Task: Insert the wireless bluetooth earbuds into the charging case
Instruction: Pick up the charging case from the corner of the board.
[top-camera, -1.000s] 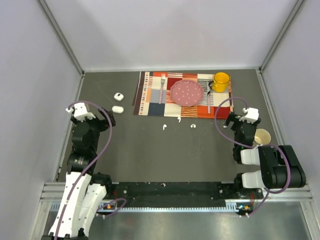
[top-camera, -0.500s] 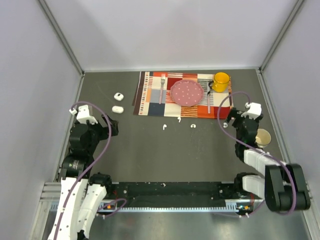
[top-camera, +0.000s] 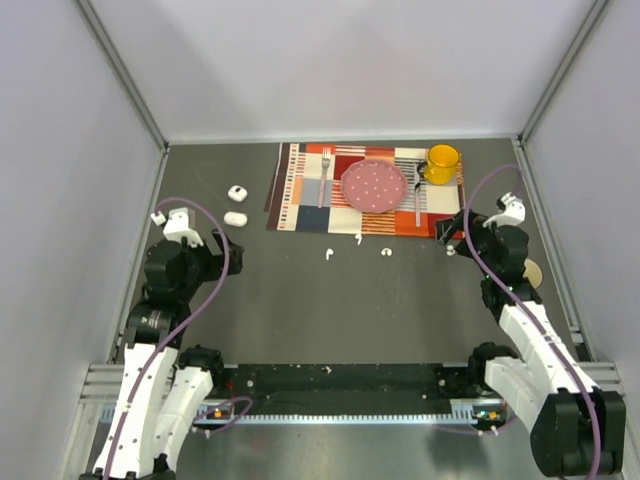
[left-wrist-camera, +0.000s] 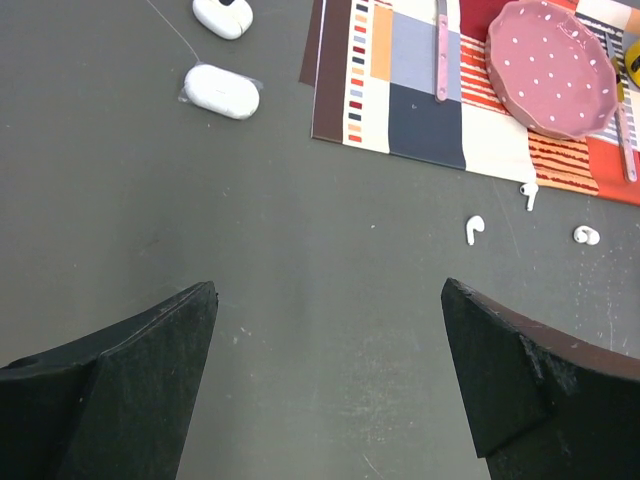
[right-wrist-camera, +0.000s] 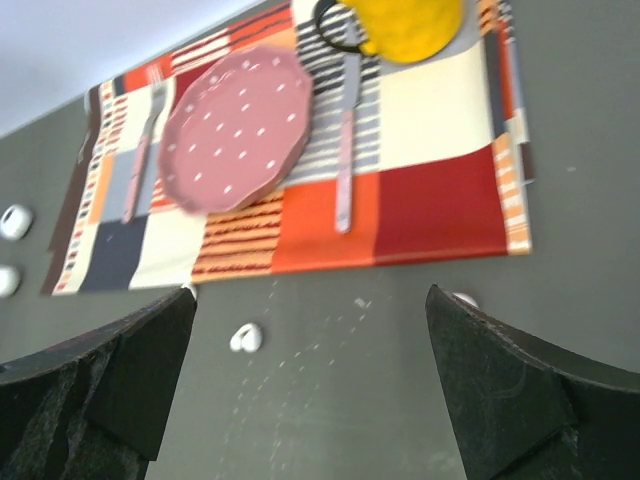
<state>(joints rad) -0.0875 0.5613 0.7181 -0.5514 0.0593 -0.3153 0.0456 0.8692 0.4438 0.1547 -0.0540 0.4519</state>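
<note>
Three tiny white earbuds (top-camera: 329, 255) (top-camera: 358, 238) (top-camera: 386, 251) lie on the dark table just in front of the placemat; the left wrist view shows them as earbuds (left-wrist-camera: 474, 230) (left-wrist-camera: 529, 193) (left-wrist-camera: 586, 236). A closed white charging case (top-camera: 235, 218) (left-wrist-camera: 222, 91) lies left of the mat, with an open case (top-camera: 237, 192) (left-wrist-camera: 222, 15) behind it. My left gripper (top-camera: 216, 248) (left-wrist-camera: 328, 290) hangs open over bare table, near the closed case. My right gripper (top-camera: 450, 238) (right-wrist-camera: 308, 295) is open above the table by the mat's near right corner, with an earbud (right-wrist-camera: 246, 338) ahead of it.
A striped placemat (top-camera: 300, 205) carries a pink dotted plate (top-camera: 375, 185), a fork (top-camera: 324, 175), a knife (top-camera: 418, 195) and a yellow mug (top-camera: 441, 162). A paper cup (top-camera: 531, 272) stands at the right, partly behind my right arm. Grey walls enclose the table.
My right arm has unfolded and reached forward toward the mat's right corner. My left arm has shifted slightly right and back. Both grippers stay open; nothing on the table has moved.
</note>
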